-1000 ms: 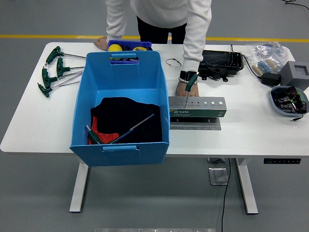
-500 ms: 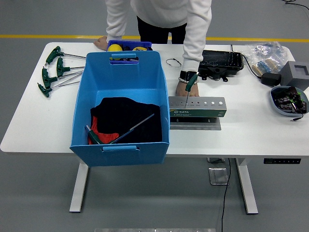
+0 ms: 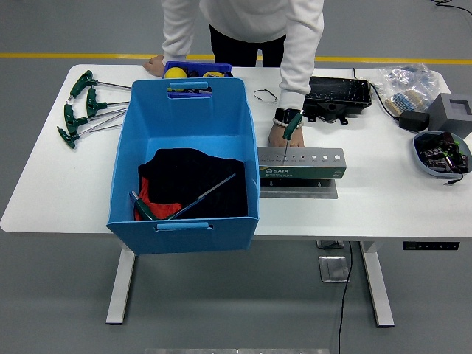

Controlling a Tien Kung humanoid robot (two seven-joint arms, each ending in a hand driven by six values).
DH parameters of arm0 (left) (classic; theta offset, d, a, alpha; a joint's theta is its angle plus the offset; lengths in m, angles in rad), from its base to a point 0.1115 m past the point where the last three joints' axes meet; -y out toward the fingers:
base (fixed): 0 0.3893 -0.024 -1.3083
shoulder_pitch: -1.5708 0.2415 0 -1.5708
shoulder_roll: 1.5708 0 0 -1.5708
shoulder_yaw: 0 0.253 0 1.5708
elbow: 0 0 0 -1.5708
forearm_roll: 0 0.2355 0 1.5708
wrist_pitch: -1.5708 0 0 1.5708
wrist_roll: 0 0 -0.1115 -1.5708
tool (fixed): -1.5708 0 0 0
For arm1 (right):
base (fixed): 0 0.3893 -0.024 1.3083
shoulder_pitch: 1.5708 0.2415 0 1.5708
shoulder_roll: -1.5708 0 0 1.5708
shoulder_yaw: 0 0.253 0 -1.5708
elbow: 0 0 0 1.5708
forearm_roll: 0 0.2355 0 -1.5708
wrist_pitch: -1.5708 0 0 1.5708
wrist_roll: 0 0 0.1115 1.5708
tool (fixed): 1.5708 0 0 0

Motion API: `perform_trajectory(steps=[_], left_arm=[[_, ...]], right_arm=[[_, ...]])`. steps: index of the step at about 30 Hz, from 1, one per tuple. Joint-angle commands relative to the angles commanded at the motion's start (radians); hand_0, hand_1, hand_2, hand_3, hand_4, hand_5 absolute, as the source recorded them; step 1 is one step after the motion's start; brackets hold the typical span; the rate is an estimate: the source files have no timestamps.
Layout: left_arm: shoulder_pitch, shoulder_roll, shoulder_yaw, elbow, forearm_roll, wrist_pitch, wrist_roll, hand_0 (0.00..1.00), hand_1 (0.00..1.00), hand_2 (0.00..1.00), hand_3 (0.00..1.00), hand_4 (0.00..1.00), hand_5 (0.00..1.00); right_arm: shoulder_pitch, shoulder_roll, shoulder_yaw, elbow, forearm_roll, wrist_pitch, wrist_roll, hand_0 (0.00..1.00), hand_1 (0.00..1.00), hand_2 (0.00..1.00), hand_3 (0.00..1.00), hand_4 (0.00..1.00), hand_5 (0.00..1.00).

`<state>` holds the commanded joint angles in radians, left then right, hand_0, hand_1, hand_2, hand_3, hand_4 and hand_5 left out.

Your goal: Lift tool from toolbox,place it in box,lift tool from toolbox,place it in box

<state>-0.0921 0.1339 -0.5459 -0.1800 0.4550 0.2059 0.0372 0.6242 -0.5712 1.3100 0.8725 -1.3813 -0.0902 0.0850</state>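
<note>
A grey and green tool holder [image 3: 302, 164] with a row of holes stands on the white table [image 3: 383, 192], right of a large blue box [image 3: 184, 166]. One green-handled T-wrench [image 3: 289, 127] stands upright in the holder's left end. Another green-handled tool [image 3: 184, 206] lies inside the box on black and red cloth [image 3: 193, 181]. A person stands at the far side; one hand [image 3: 276, 135] rests on the table just behind the holder, the other hand [image 3: 154, 65] rests on the far edge. Neither robot hand appears in the head view.
Several green T-handle wrenches [image 3: 85, 107] lie at the table's left end. A small blue tray with a yellow ball [image 3: 193, 71] sits behind the box. A black case [image 3: 338, 96], a plastic bag [image 3: 405, 85], a grey block [image 3: 451, 112] and a bowl of parts [image 3: 441, 153] occupy the right.
</note>
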Motion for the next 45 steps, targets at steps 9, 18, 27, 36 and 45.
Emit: perform_trajectory(steps=[9,18,27,36,45], left_arm=[[0.000,0.001,0.007,0.000,-0.007,-0.001,-0.001,0.748,0.712,0.763,0.773,0.793,0.750],[0.000,0.002,0.006,0.000,-0.005,-0.002,-0.001,0.749,0.713,0.763,0.773,0.792,0.751],[0.001,0.002,0.002,0.000,0.000,-0.002,-0.001,0.749,0.709,0.762,0.773,0.792,0.748],[0.002,0.001,0.010,0.000,-0.008,-0.002,-0.002,0.748,0.709,0.761,0.773,0.793,0.750],[0.002,0.002,0.015,0.000,-0.012,-0.003,-0.003,0.749,0.708,0.761,0.773,0.793,0.750]], right_arm=[[0.001,0.001,0.001,0.000,0.000,0.001,0.000,0.002,0.002,0.024,0.002,0.872,0.779],[0.002,0.001,0.002,0.001,0.000,0.001,-0.001,0.002,0.002,0.024,0.002,0.872,0.781],[0.000,0.000,0.005,0.001,-0.001,0.001,-0.001,0.002,0.002,0.023,0.002,0.873,0.780],[0.000,0.001,0.006,0.001,0.000,0.002,-0.001,0.002,0.002,0.023,0.002,0.872,0.781],[-0.001,0.001,0.010,0.001,0.001,0.004,-0.004,0.002,0.002,0.023,0.002,0.873,0.779]])
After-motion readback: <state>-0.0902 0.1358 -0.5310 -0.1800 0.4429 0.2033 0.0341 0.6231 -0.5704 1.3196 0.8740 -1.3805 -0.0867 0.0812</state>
